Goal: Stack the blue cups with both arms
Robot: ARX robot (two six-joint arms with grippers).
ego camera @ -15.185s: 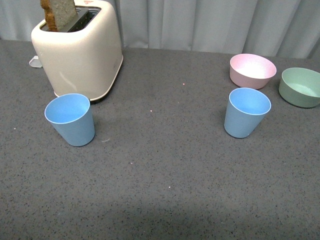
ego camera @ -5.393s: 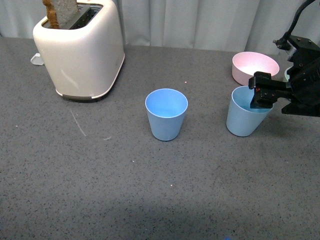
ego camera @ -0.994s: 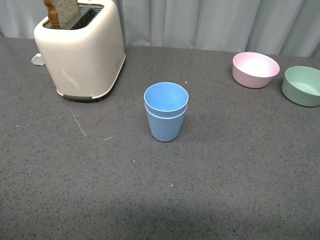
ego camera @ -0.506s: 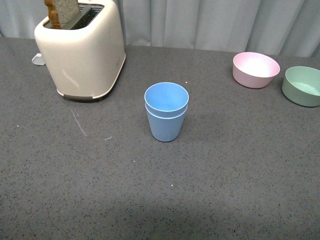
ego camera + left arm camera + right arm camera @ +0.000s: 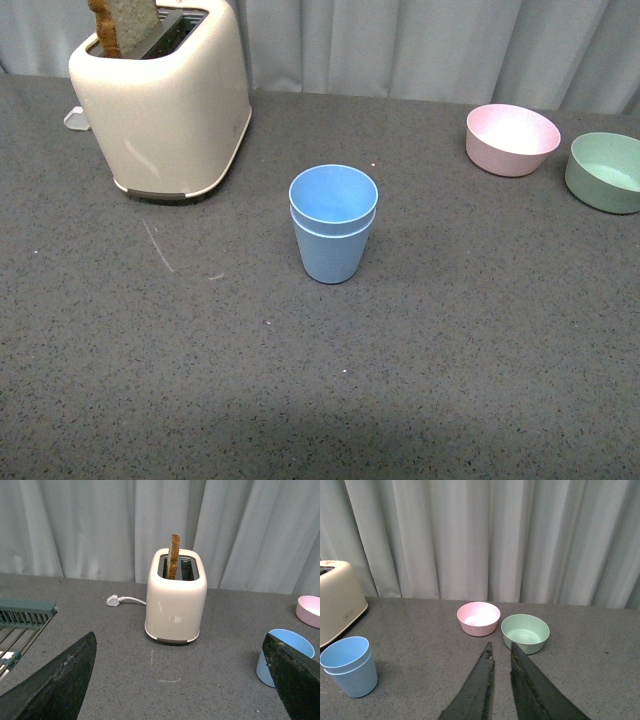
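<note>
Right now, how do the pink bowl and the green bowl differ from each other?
The pink bowl is pale pink; the green bowl is a muted sage green. In the front view the pink bowl sits closer to the stacked blue cups, while the green bowl sits further right, at the picture's edge. The pink bowl is also slightly further back on the table. Both are upright, round, empty and of similar size, standing apart without touching.
</note>
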